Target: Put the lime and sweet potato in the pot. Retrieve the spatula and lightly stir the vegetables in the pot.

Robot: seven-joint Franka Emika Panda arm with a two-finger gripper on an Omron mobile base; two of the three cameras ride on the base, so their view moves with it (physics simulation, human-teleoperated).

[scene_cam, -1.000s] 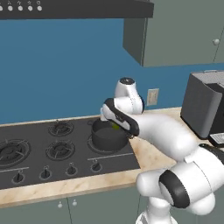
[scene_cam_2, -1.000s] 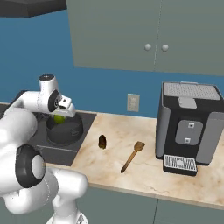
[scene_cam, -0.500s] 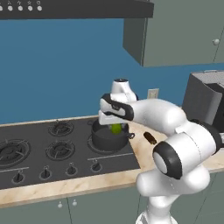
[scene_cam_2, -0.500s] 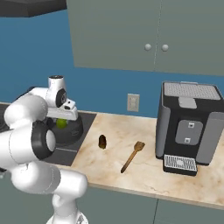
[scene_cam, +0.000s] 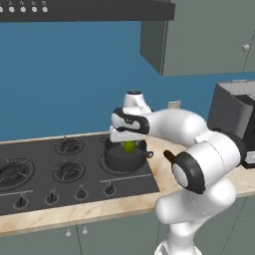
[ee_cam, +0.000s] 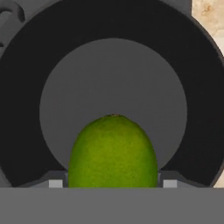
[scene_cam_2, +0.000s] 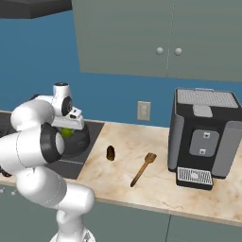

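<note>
While the jaws [ee_cam: 113,183] hold the lime [ee_cam: 113,151] between their tips, it hangs right over the open mouth of the pot [ee_cam: 26,87], above its bare grey floor. From the left base view the lime [scene_cam: 129,146] sits just above the pot's [scene_cam: 117,160] rim on the stove [scene_cam: 45,174]. Out on the counter [scene_cam_2: 156,189], seen from the right, the sweet potato [scene_cam_2: 110,152] lies apart from the pot, with the spatula [scene_cam_2: 143,168] beyond it, near the coffee machine [scene_cam_2: 204,137].

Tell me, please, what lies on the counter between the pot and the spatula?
The sweet potato lies there on the counter, apart from both the pot and the spatula, as the right base view shows.
</note>
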